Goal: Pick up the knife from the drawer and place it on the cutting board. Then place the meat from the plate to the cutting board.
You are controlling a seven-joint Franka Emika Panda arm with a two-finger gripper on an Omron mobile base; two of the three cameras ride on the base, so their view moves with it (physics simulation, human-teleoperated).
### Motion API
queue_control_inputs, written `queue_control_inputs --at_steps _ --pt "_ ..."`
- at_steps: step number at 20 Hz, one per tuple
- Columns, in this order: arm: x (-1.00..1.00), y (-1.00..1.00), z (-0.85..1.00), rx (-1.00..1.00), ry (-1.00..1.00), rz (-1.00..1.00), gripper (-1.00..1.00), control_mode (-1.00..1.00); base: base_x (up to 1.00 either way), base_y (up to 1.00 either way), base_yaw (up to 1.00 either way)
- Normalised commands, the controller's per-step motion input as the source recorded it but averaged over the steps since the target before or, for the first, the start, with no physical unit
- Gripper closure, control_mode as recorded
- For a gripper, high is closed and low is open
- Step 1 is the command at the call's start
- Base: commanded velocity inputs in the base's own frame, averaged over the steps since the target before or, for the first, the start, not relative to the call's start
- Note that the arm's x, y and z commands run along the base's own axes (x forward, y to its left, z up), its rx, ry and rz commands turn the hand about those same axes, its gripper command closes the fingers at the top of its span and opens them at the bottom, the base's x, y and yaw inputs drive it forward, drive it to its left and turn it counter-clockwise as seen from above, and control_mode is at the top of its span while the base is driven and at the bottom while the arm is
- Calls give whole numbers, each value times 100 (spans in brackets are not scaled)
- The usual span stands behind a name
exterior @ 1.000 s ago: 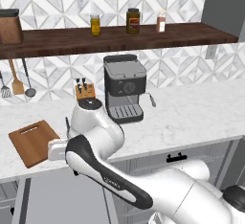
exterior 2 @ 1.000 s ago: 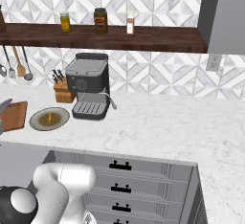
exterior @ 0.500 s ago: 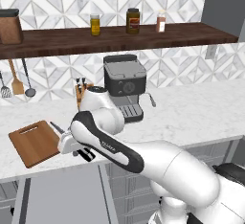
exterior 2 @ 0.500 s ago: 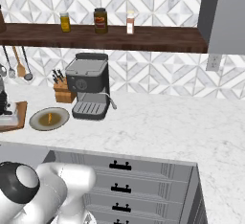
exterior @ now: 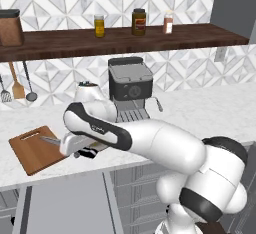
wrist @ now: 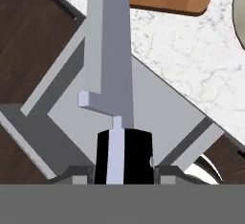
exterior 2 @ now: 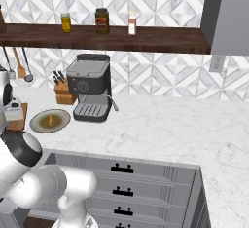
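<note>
A white marble counter [exterior 2: 160, 124] is seen across the middle of the right base view. On it, at mid-left, are set an olive-grey plate [exterior 2: 39, 125], a black coffee machine [exterior 2: 90, 88], a wooden knife block [exterior 2: 63, 94] and, at the left edge, the cutting board [exterior: 32, 150].

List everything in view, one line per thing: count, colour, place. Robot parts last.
knife: 1, black handle, silver-grey blade, held in the pincer, blade pointing toward the board
cutting board: 1, reddish-brown, on the counter at left
plate: 1, olive-grey, on the counter beside the coffee machine
meat: 1, orange-yellow, on the plate
drawer: 1, grey, open below the counter edge
coffee machine: 1, dark grey, against the wall
knife block: 1, wooden, black handles, left of the machine
jars: 3, on the dark shelf
utensils: 3, hanging on the wall
pincer: 1, dark tips, shut on the knife handle
</note>
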Motion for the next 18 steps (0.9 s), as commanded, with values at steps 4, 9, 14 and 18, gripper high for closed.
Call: queue_control_inputs --at_steps 4,9,14,18 --pt "16 50 -5 -6 0 13 100 -100 0 0 0" --pt "25 44 -23 -5 0 11 100 -100 0 0 0" --pt "4 28 -26 -5 0 1 100 -100 0 0 0" --pt "4 27 -21 -3 0 0 100 -100 0 0 0"
